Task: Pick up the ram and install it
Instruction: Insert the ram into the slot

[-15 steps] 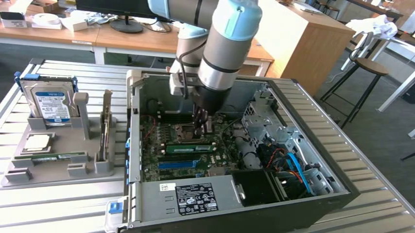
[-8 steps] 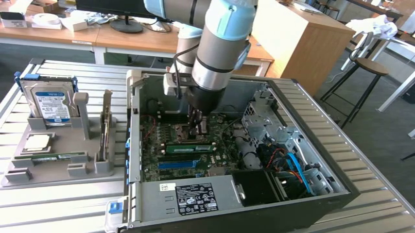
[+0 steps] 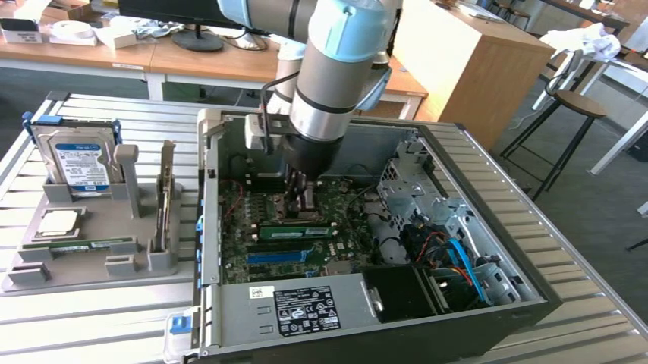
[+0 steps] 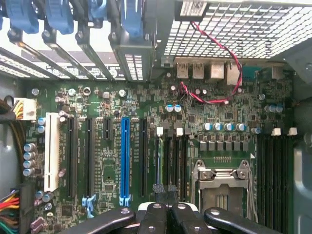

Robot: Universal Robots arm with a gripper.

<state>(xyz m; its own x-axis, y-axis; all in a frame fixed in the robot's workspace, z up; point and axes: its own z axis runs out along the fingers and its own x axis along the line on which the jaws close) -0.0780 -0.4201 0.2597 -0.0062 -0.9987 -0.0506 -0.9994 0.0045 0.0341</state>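
Note:
The ram [image 3: 294,230], a long green stick with dark chips, stands on edge in a slot of the motherboard [image 3: 253,262] inside the open computer case. My gripper [image 3: 303,206] reaches down into the case and hangs over the ram's far edge, its fingers shut with nothing between them. Whether the tips touch the ram I cannot tell. In the wrist view the shut gripper [image 4: 165,190] sits over the row of black memory slots, where the ram [image 4: 159,156] shows edge-on as a thin line beside the empty processor socket [image 4: 222,187].
A grey holder [image 3: 91,262] at the exterior view's left carries a blue-labelled hard drive [image 3: 81,163], a square silver processor [image 3: 59,221], another green stick [image 3: 91,244] lying flat and an upright card [image 3: 165,193]. Case walls, the drive cage [image 3: 420,189] and cables [image 3: 445,254] hem in the gripper.

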